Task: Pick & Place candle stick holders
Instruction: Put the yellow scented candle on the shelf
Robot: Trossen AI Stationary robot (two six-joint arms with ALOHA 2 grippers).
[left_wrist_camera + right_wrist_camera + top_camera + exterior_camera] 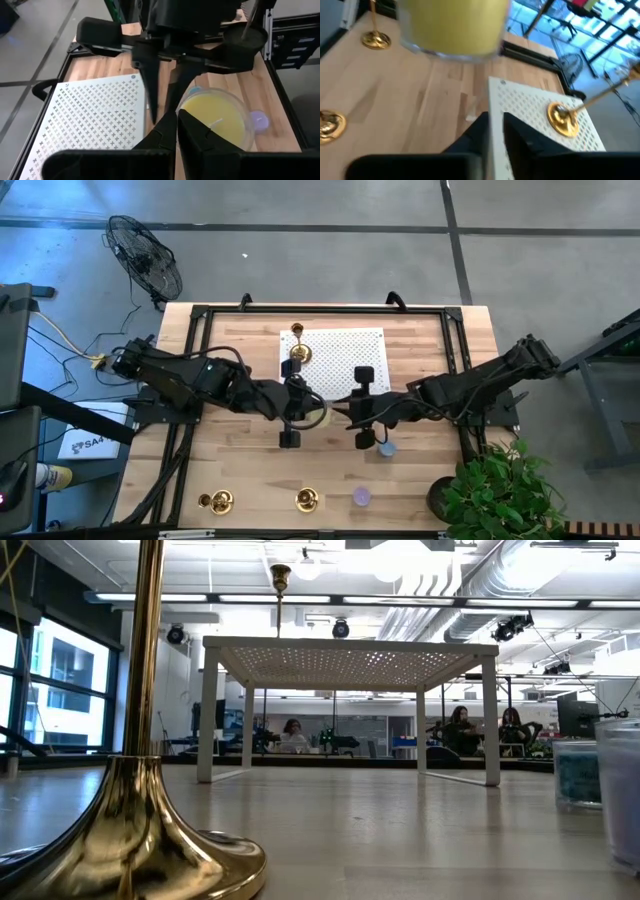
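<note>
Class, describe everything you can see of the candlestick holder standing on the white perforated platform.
The candlestick holder is shiny gold, brass-like metal, with a round flared base, a thin straight stem and a small cup on top. It stands upright on the white perforated platform, near one edge of it. Only the platform touches it; the left gripper and right gripper hover apart from it.

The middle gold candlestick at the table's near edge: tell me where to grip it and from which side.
Grip the middle candlestick on its thin stem, just above the flared round base, jaws level, coming in from the side. It appears to stand upright with bare wood around it, apart from the other candlestick and the purple disc. The base looks too wide and sloped to pinch. The left gripper seems nearer.
</note>
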